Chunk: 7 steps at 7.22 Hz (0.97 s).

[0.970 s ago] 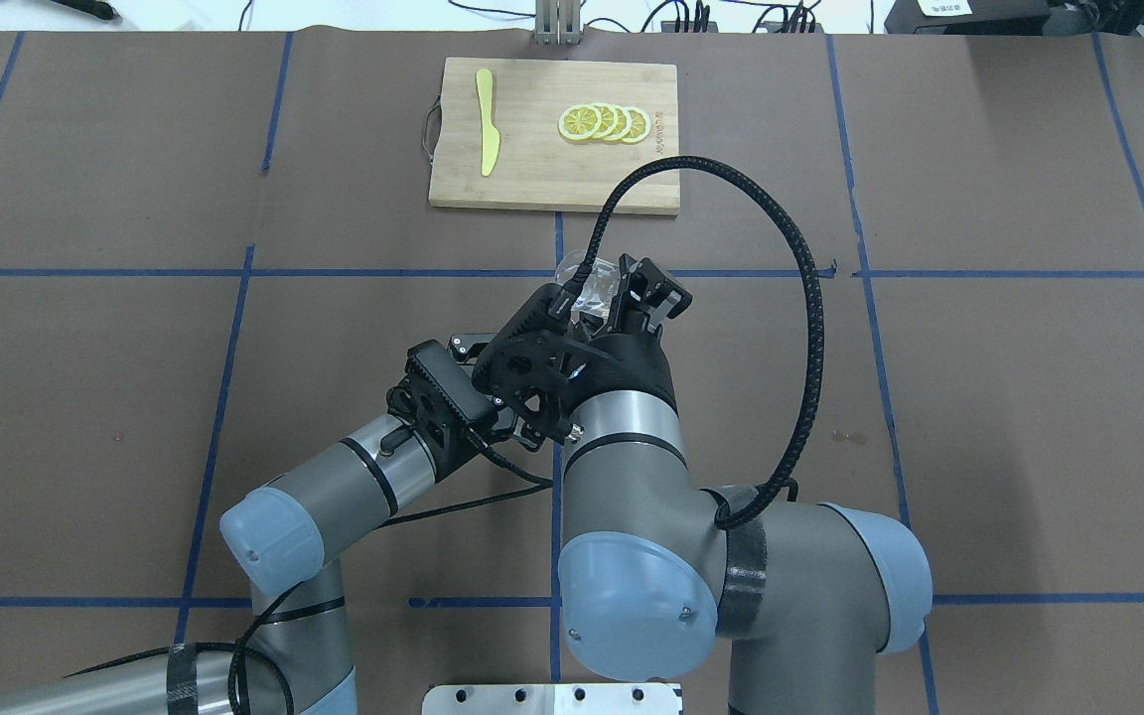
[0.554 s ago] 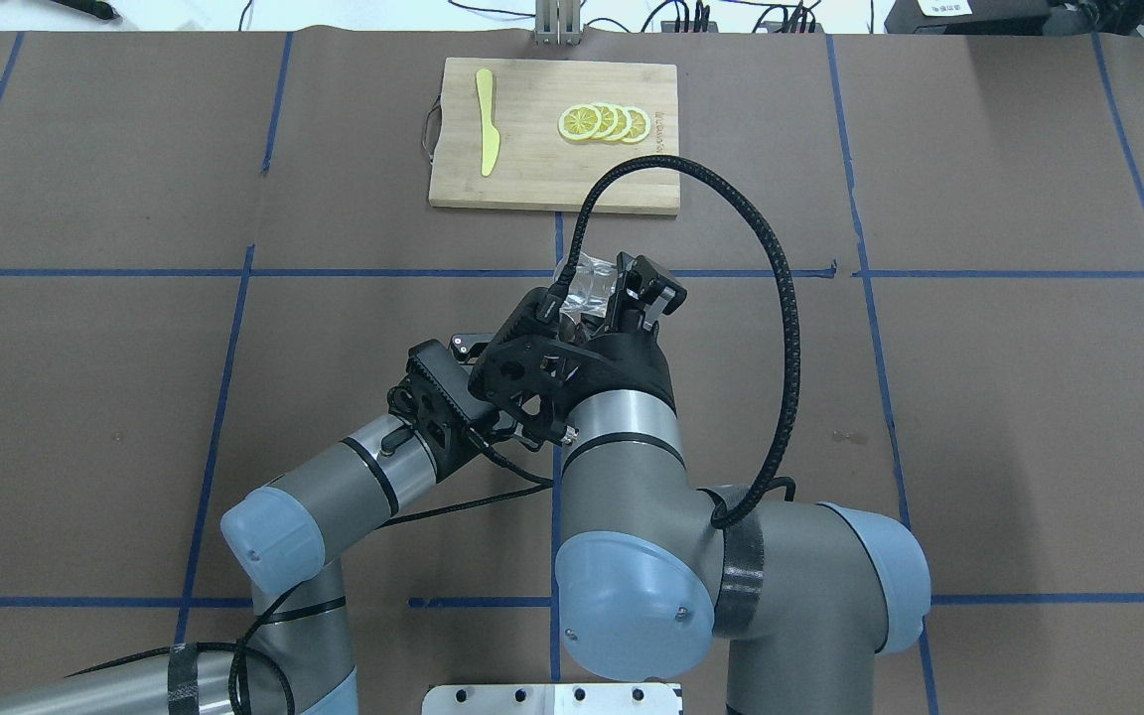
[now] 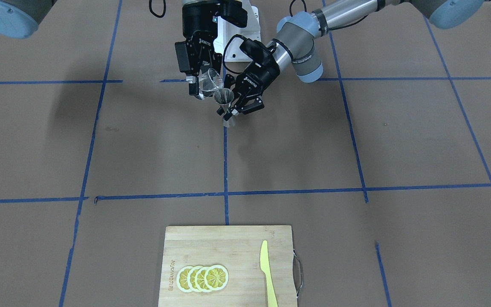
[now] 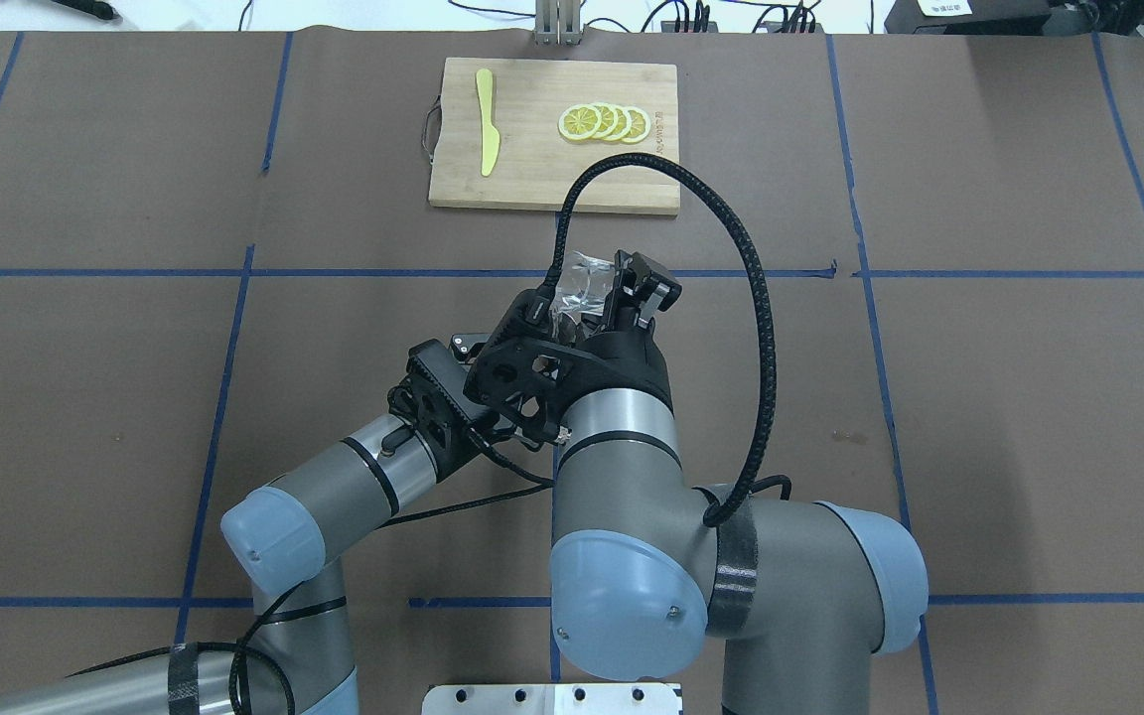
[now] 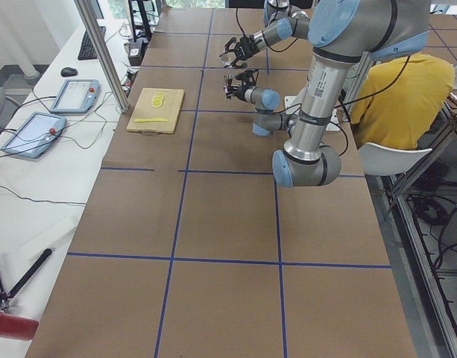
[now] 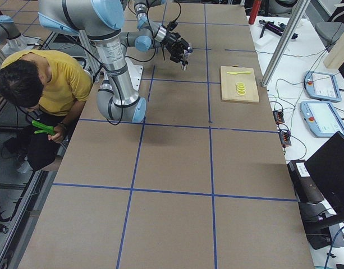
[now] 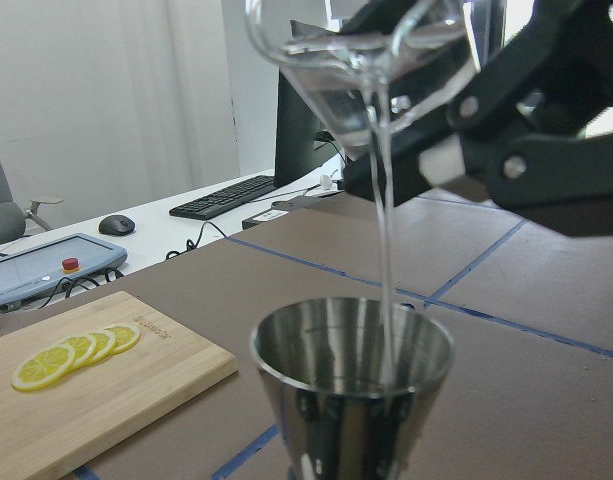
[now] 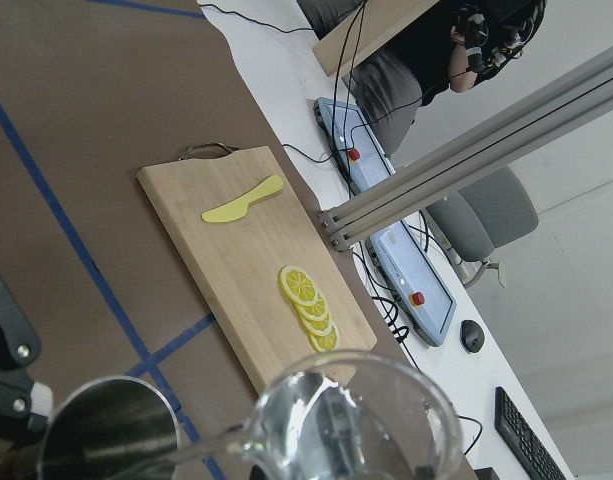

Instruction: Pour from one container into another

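- Front view: in the upper middle of the frame my right hand point(image 3: 197, 83) is clamped on the glass point(image 3: 211, 79), which is tipped so its lip drops toward the lower right. My left hand point(image 3: 231, 111) is clamped on the waist of the upright jigger point(image 3: 223, 97), just below and right of that lip.
- Overhead: my right arm point(image 4: 622, 417) covers the jigger. Only the glass point(image 4: 587, 281) shows, just above frame centre.
- Side views: both hands are too small to judge.
- Left wrist: the lip is at the top of the frame, straight above the jigger's mouth. The stream point(image 7: 384, 200) lands inside the rim, right of centre.
- Right wrist: the glass is at bottom middle with its spout pointing left toward the jigger at bottom left. I judge the pour hangs on holding the lip over that mouth.
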Motion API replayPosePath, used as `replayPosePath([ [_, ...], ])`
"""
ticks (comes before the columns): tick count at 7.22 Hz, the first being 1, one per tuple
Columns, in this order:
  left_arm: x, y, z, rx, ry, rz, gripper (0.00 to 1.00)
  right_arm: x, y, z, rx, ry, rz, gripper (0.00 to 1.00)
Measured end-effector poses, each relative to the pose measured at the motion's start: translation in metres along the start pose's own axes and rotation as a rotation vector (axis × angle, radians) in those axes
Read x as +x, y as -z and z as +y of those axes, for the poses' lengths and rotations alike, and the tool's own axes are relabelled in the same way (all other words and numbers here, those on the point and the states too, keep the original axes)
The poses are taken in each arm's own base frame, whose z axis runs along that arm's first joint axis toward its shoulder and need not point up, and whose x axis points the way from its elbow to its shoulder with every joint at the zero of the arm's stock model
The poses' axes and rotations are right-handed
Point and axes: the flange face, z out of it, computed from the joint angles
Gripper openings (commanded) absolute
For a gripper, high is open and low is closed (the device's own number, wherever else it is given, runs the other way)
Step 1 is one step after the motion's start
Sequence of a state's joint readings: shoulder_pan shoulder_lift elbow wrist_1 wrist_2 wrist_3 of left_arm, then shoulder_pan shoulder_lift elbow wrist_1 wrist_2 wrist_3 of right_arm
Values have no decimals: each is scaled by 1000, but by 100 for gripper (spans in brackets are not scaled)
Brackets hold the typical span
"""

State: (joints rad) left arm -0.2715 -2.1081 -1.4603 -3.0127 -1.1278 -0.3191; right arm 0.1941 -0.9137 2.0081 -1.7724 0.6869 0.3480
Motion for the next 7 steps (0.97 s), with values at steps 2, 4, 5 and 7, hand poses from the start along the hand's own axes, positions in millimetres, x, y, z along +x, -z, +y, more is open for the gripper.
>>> replayPosePath([
  [2,0,0,0,-1,0,1,0,1,0,0,-3,38,3,0],
  [4,0,0,0,0,0,1,0,2,-1,0,-7,71,7,0],
  [5,0,0,0,0,0,1,0,3,-2,1,-9,87,10,0],
  [7,0,0,-1,1,1,2,0,4,-3,1,-11,107,13,0],
])
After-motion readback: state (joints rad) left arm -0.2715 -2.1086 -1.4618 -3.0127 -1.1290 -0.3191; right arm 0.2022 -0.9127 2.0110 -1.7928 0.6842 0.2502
